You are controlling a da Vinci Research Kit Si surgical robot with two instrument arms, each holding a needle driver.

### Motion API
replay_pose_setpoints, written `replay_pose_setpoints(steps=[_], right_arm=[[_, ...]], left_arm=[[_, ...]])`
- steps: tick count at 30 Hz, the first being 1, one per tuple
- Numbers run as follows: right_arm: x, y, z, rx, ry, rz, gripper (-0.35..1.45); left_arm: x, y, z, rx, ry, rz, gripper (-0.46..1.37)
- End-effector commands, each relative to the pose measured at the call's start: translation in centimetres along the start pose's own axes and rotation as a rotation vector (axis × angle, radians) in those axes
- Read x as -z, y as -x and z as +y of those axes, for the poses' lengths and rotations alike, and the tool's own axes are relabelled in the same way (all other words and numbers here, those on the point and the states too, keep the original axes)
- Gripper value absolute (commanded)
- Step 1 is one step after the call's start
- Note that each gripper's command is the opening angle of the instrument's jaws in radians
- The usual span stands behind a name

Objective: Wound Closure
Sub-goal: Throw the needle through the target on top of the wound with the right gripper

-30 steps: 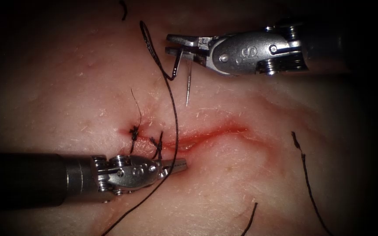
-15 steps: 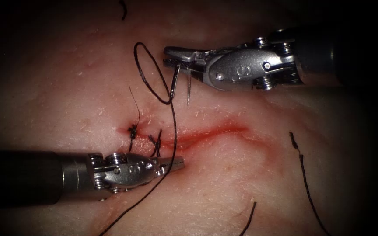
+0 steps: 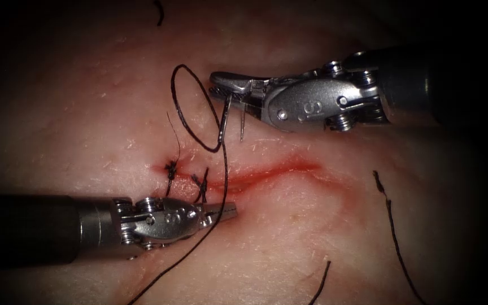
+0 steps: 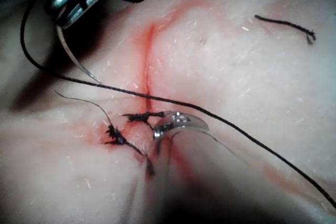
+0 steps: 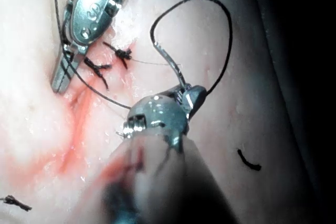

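Both tools look basically identical: the right arm's shiny silver steel needle driver (image 3: 230,90) and the left arm's matching silver needle driver (image 3: 221,213) each have a rounded wrist housing stamped with an "S", small round pins and pulleys, and a dark matte shaft.

Tissue (image 3: 312,237) carries thread (image 3: 225,169), 3 cut ends (image 3: 393,226).

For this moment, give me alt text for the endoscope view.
Right tool holds the curved needle above the cut, clear of the tissue. Thread loops off it across the cut and over the left tool, shut beside two stitches.
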Motion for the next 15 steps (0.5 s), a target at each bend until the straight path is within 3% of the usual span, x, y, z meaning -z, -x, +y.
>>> replay_pose_setpoints(steps=[1, 15], right_arm=[[0.01, 0.00, -0.01, 0.001, 0.008, 0.002, -0.35], [0.06, -0.02, -0.11, 0.045, 0.011, 0.008, -0.35]], left_arm=[[0.00, 0.00, 0.00, 0.000, 0.011, 0.001, -0.35], [0.00, 0.00, 0.01, 0.007, 0.010, 0.000, -0.35]])
